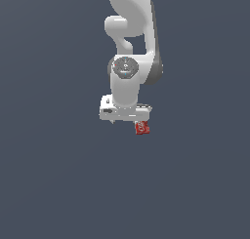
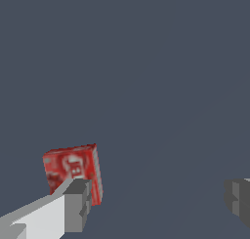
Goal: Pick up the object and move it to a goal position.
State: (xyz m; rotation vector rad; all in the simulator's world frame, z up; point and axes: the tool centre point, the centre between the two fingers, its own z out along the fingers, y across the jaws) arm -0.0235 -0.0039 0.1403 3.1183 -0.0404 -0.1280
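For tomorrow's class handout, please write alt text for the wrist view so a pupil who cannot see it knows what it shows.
A small red rectangular box with white lettering lies on a plain dark grey-blue surface, just beyond one grey fingertip of the robot's white gripper. The gripper's jaws stand wide open, and the box sits beside that finger rather than midway between the two.

Only the red box (image 2: 73,170) stands near the spread jaws.

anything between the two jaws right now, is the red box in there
No. In the wrist view the stretch between the jaws is bare grey floor; the red box sits beside one finger, outside the gap.
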